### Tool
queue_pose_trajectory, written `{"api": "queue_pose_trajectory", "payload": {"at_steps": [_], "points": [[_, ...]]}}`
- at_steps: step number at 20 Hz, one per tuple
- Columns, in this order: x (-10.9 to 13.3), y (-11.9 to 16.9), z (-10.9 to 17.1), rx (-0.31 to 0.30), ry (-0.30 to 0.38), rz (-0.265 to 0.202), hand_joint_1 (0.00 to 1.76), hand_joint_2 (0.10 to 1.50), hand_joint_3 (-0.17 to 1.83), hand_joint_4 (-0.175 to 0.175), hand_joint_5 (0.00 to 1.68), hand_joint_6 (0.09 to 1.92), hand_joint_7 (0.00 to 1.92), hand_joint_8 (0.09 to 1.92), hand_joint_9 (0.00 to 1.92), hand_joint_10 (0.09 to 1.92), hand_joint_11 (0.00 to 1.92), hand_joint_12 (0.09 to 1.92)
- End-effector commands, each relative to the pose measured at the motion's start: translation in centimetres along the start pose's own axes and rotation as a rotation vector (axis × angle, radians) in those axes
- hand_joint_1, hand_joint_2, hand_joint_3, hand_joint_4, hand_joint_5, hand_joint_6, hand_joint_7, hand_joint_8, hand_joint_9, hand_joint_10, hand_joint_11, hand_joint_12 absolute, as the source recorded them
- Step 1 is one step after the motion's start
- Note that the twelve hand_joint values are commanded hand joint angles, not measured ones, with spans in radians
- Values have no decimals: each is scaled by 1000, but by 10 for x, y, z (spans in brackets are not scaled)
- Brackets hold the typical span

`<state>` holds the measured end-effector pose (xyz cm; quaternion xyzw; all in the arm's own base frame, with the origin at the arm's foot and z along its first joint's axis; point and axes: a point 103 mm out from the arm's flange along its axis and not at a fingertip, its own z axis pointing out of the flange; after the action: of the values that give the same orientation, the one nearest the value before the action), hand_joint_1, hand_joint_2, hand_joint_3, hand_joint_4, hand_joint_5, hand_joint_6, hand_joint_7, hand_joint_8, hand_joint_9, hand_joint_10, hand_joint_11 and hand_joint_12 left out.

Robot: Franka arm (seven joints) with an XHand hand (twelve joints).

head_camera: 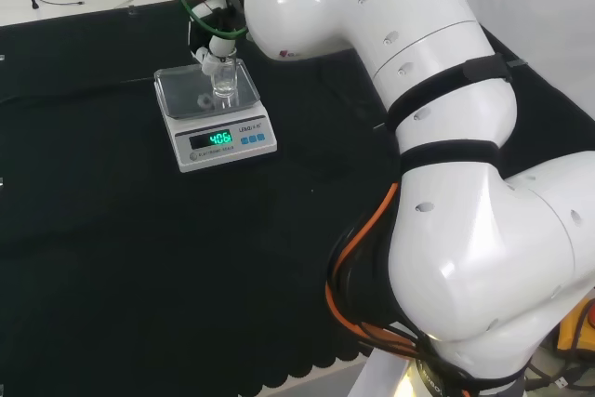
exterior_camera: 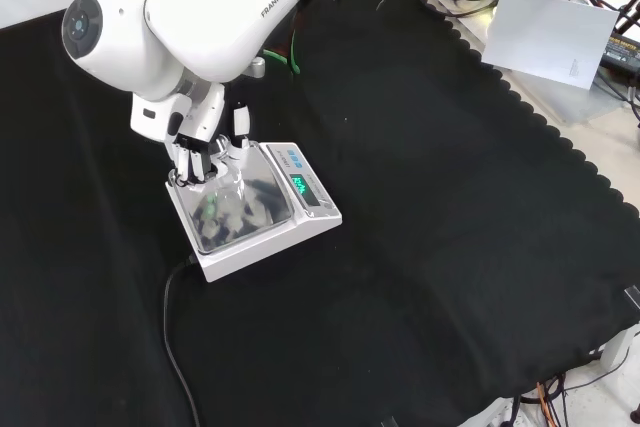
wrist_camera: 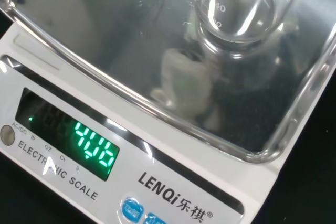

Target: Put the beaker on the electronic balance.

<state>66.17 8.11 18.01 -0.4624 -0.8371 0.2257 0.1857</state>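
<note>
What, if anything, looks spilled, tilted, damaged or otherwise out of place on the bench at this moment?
Nothing stands out. The beaker stands upright on the electronic balance, on its shiny pan, with the hand around it. The balance sits flat on the black cloth with its display lit, and no spill shows on the pan or cloth.

My arm (head_camera: pixel 446 137) consists of glossy white rounded links with black bands, a round grey cap (exterior_camera: pixel 82 22), and orange cables (head_camera: pixel 358 258). My hand (exterior_camera: pixel 205 152) is black and white.
</note>
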Motion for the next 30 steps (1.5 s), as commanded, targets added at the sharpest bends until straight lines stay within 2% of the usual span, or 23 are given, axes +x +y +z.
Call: {"api": "queue_pose_trajectory", "payload": {"at_steps": [1, 3, 5, 7, 11, 13, 16, 18, 19, 21, 23, 24, 25, 27, 30], "points": [[1, -2, 6, 30, 20, -23, 1129, 1188, -24, -175, 859, 1187, 676, 970, 933, 852, 1069, 932], [3, 0, 6, 36, 14, -29, 1091, 1111, -101, -175, 868, 947, 672, 909, 953, 763, 1116, 942], [6, 0, 6, 56, -12, -19, 1007, 1044, -156, -175, 842, 843, 665, 877, 929, 738, 1074, 1001], [5, -1, 5, 56, -4, -25, 919, 987, -171, -170, 762, 866, 651, 864, 881, 757, 972, 1096], [1, -5, 5, 45, 34, -43, 786, 925, -175, -124, 534, 960, 585, 854, 710, 826, 527, 1349], [0, -7, 5, 38, 46, -46, 767, 918, -175, -113, 488, 965, 551, 854, 604, 835, 343, 1430], [-2, -12, 5, 65, 64, -47, 745, 913, -175, -104, 459, 943, 446, 854, 223, 892, 75, 1528], [-2, -18, 4, 73, 75, -48, 723, 907, -175, -97, 422, 909, 390, 844, 71, 958, 17, 1537], [-2, -21, 2, 70, 84, -54, 695, 896, -174, -85, 358, 849, 321, 831, 35, 930, 7, 1504], [-2, -28, -2, 50, 96, -63, 634, 867, -161, -41, 213, 605, 130, 725, 7, 688, 1, 1357], [-1, -36, -8, 26, 103, -62, 590, 843, -139, 14, 90, 303, 33, 332, 1, 279, 0, 1136], [-1, -42, -11, 3, 107, -64, 573, 831, -129, 46, 47, 169, 15, 176, 0, 145, 0, 1019], [0, -46, -15, -24, 100, -62, 562, 819, -118, 72, 23, 87, 6, 87, 0, 87, 0, 925], [3, -55, -25, -45, 73, -56, 550, 799, -95, 102, 4, 87, 1, 87, 0, 87, 0, 775], [10, -75, -44, -95, 13, -46, 540, 787, -76, 107, 0, 87, 0, 87, 0, 87, 0, 693]]}}
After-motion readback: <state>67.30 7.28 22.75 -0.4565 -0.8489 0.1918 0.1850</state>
